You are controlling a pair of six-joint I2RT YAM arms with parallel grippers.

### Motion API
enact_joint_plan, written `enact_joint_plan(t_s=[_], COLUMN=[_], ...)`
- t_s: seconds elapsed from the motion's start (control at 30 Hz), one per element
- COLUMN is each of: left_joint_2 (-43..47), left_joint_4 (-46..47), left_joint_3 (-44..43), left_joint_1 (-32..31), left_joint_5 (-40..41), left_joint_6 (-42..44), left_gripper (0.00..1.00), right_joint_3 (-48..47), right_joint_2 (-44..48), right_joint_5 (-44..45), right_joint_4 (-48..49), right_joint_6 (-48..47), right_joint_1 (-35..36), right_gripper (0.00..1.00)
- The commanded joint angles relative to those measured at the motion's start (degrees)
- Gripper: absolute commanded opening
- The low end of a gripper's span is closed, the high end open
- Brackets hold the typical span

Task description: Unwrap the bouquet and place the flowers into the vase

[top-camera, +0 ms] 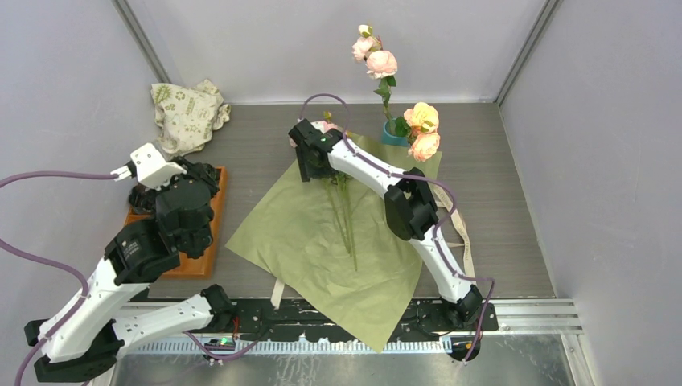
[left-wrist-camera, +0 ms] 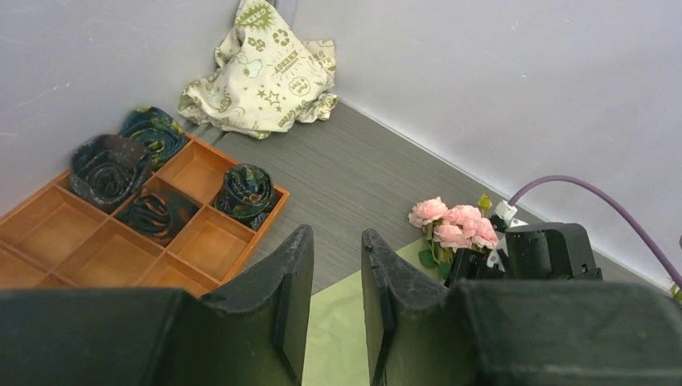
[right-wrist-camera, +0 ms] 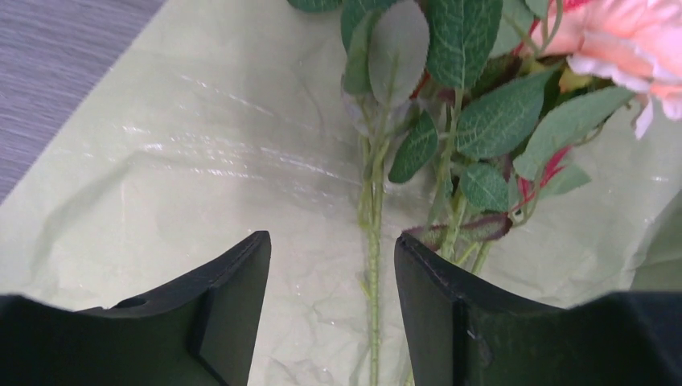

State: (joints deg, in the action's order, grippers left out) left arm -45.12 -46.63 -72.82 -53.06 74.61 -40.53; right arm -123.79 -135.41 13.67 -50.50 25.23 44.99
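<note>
Right end effector [right-wrist-camera: 330, 241] spread astride flower stems [right-wrist-camera: 372, 241] on green sheet [right-wrist-camera: 161, 161]; left end effector [left-wrist-camera: 336, 237] parted, apparently empty, near orange tray [left-wrist-camera: 213, 245] edge.

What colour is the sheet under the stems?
Olive green; the sheet shows best in the top view.

Glossy, crinkled paper sheet [top-camera: 306, 233] on matt wood-grain table [top-camera: 499, 201].

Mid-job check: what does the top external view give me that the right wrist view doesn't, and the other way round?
Top external only: the vase with flowers already standing in it, the orange tray, the cloth bag. Right wrist only: a thin stem lying between the right gripper's open fingers. Both: the green sheet with loose stems on it.
</note>
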Motion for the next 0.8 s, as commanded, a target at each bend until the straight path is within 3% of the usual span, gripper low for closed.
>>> enact_joint_plan(t_s=[0.0, 0.3, 0.53, 0.77], left_joint_2=[-0.27, -1.49, -3.63, -1.81], left_joint_4=[0.47, 2.94, 5.34, 3.55], left_joint_3=[0.48, 0.57, -1.49, 0.03], left_joint_1=[0.2, 0.15, 0.15, 0.16], left_joint_5=[2.02, 2.38, 1.66, 1.07], left_joint_6=[-0.68, 1.22, 5.11, 2.89], left_gripper=[0.3, 0.3, 0.3, 0.3], right_joint_3=[-5.97, -10.92, -17.06, -15.11], right_joint_2=[-2.4, -7.07, -11.05, -10.96], right_joint_5=[-0.22, -0.06, -1.34, -2.78], right_joint_4=[-1.71, -2.77, -4.02, -2.38], right_joint_6=[-1.11, -1.46, -1.38, -1.07], right_joint_1=[-1.19, -3.01, -4.4, -4.42], right_gripper=[0.63, 0.62, 0.47, 0.39])
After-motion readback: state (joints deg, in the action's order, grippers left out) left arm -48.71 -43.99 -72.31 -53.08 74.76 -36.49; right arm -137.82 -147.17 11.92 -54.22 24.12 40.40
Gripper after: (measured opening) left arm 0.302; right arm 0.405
